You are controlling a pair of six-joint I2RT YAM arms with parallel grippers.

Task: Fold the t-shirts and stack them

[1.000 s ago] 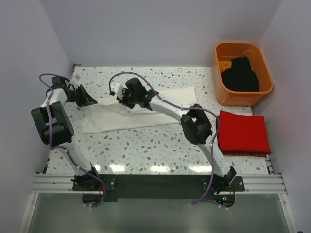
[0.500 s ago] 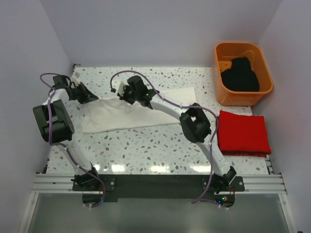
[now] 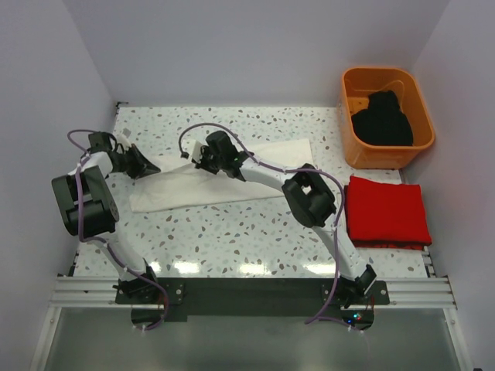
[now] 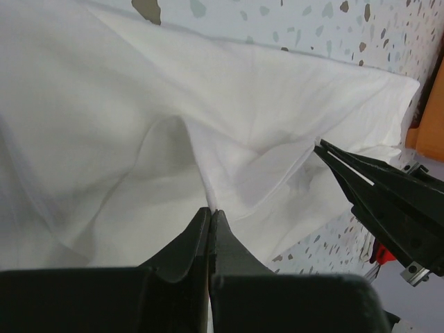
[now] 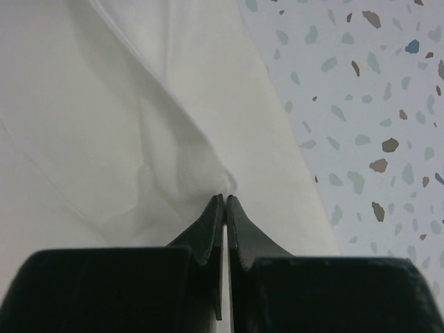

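White t-shirt (image 3: 193, 192): left-centre, cloth pinched in both left gripper (image 4: 210, 210) and right gripper (image 5: 224, 198). Red t-shirt (image 3: 387, 212): folded, right. Black t-shirt (image 3: 383, 120): in orange tub (image 3: 379, 158), far right.

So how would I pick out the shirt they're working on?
On the speckled table, left of the orange tub, lies the white t-shirt, rumpled and pinched by the left gripper and the right gripper. Its neighbours differ: the red shirt is folded at the right edge, the black shirt sits in the tub.
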